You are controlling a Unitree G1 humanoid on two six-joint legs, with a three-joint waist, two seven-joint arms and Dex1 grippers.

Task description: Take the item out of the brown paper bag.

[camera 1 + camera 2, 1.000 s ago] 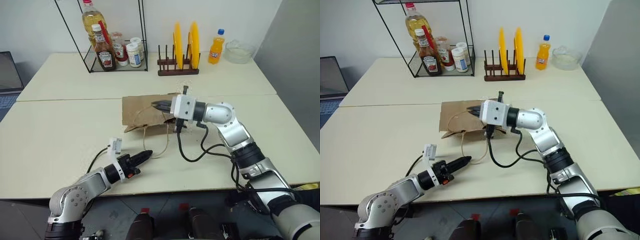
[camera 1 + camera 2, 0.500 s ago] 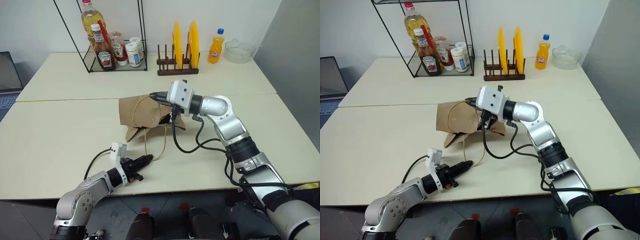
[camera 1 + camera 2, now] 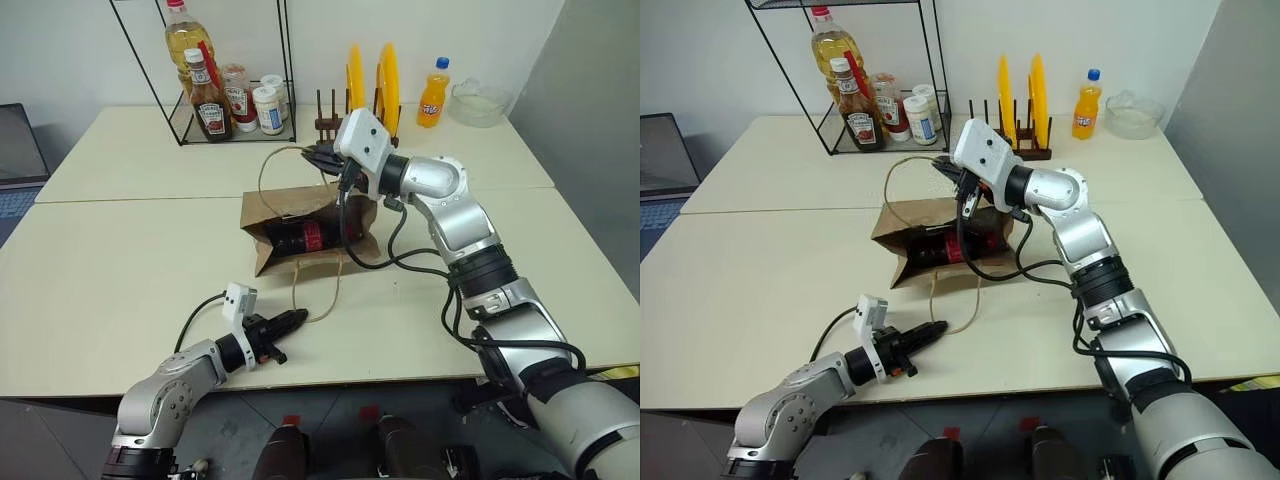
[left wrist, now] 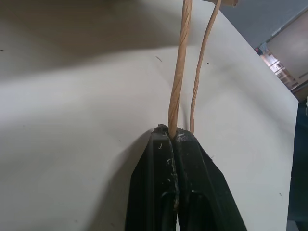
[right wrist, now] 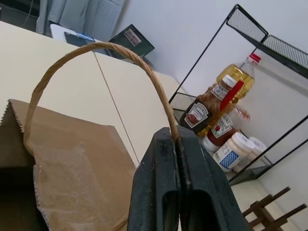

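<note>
the right gripper (image 3: 322, 157) is pinching the upper handle (image 5: 91, 53), the left gripper (image 3: 936, 328) is clamping the lower handle (image 4: 179, 72), gaping the brown paper bag (image 3: 262, 240); the item (image 3: 305, 237) is still lying inside, below the right gripper.

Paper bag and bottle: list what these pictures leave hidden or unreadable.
- Cola bottle, eye views: one stretch shows in the bag's mouth; the bag covers the rest, cap included.
- Bag's far side, eye views: behind the right gripper and its cables.
- Left gripper, left wrist view: shut on a lower handle cord; the top edge cuts off the cord before the bag.
- Rack bottles: finer label print too small to read.
</note>
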